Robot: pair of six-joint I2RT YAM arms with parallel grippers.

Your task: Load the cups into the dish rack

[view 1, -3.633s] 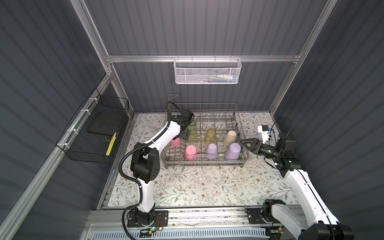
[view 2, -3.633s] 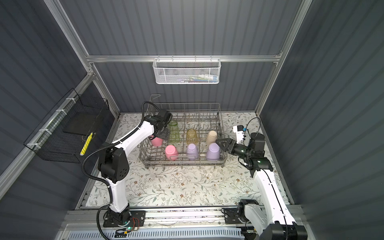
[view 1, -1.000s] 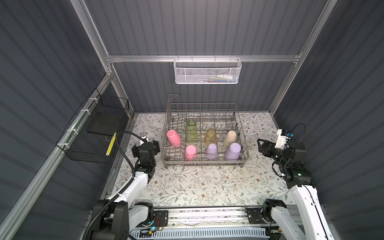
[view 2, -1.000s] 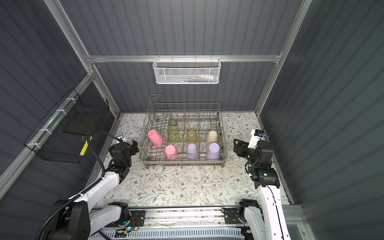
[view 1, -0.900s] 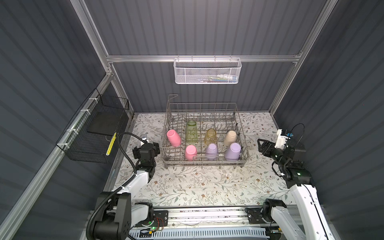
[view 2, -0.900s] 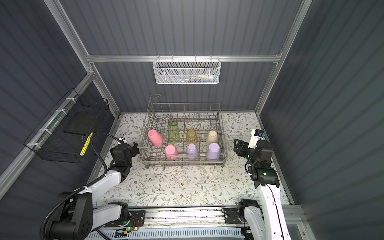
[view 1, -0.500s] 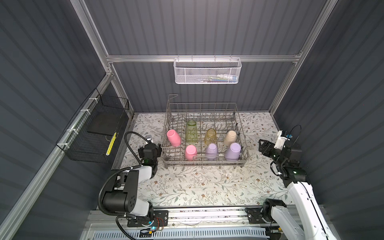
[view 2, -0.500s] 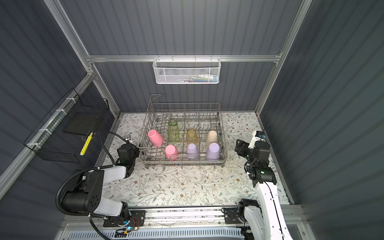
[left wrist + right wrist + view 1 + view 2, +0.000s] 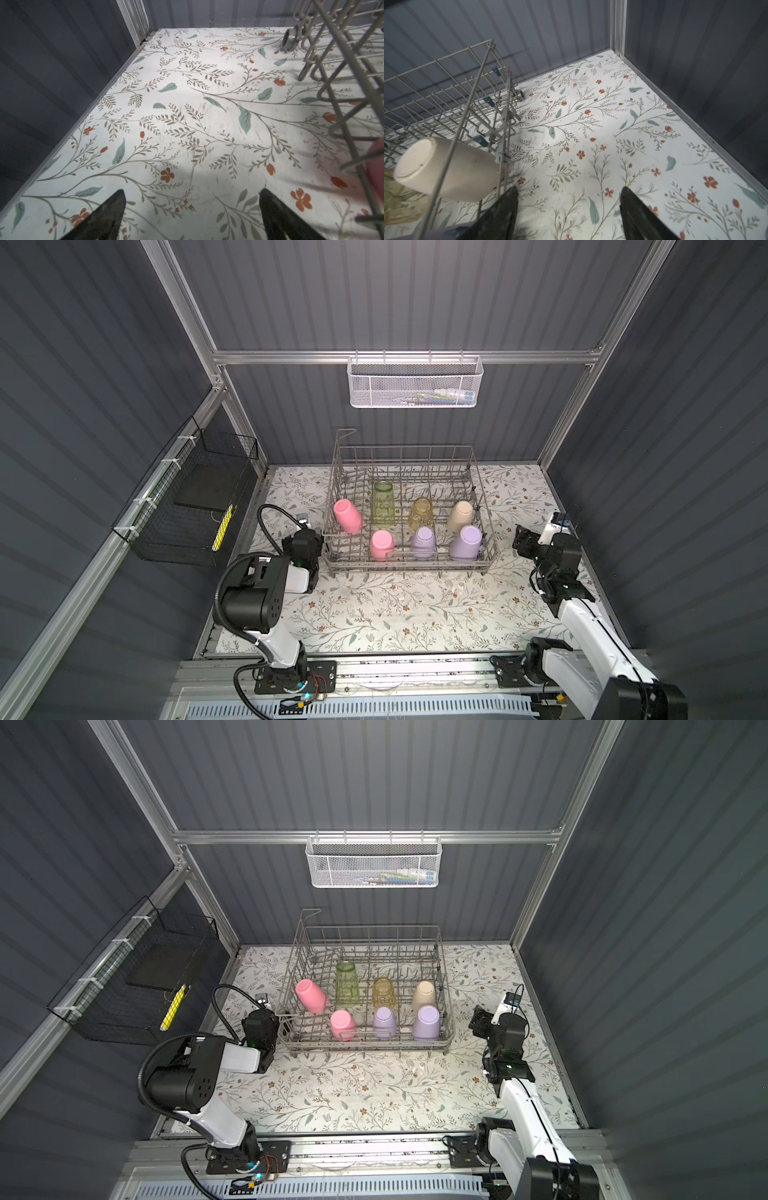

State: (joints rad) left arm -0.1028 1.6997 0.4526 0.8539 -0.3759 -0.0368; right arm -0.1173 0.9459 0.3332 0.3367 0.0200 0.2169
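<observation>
The grey wire dish rack (image 9: 409, 568) (image 9: 365, 1046) stands at the back middle of the floral mat. It holds several cups: a tilted pink one (image 9: 348, 515), a clear green one (image 9: 383, 502), a clear yellow one (image 9: 420, 512), a beige one (image 9: 459, 516) (image 9: 446, 168), a second pink one (image 9: 381, 544) and two lilac ones (image 9: 423, 542) (image 9: 466, 542). My left gripper (image 9: 308, 533) (image 9: 192, 193) is open and empty, low beside the rack's left front corner. My right gripper (image 9: 521, 541) (image 9: 568, 188) is open and empty, just right of the rack.
A white mesh basket (image 9: 415, 385) hangs on the back wall. A black wire basket (image 9: 195, 506) hangs on the left wall. The side walls stand close to both grippers. The rack's wire side (image 9: 342, 52) rises right next to the left gripper.
The left arm has come out of the rack and folded down at its left front corner. The right gripper has left the lilac cup, drawn back to the right and opened a little wider.
</observation>
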